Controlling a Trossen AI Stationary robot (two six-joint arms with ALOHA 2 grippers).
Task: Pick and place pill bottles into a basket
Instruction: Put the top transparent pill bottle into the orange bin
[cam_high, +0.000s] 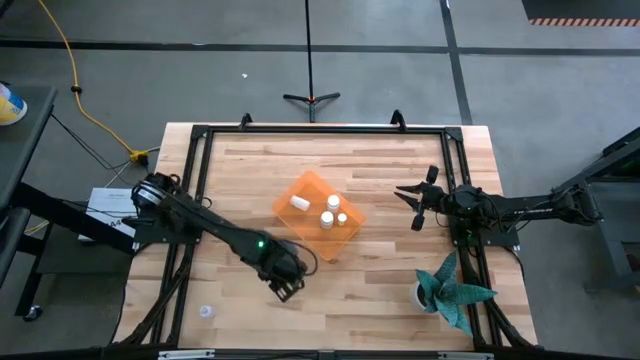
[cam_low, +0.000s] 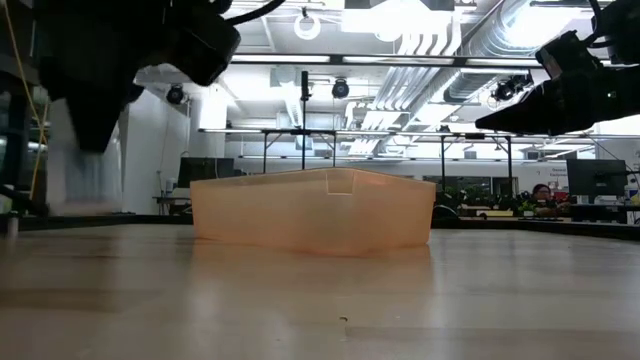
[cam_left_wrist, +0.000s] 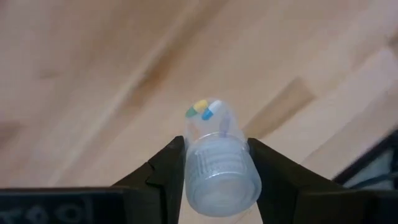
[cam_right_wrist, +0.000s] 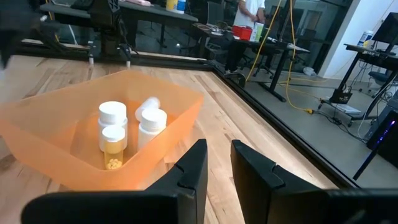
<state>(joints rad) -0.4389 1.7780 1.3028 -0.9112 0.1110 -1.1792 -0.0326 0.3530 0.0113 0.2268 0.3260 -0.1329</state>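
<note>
The left claw is clamped on a clear pill bottle, cap toward the wrist camera and its long axis running out between the fingers; the orange basket lies just up the table and slightly right of it, nearer this arm, so I judge the carry to be short. Four bottles sit in the basket, a sixth bottle near the table's left front corner. The right claw hangs open beside the basket's right.
</note>
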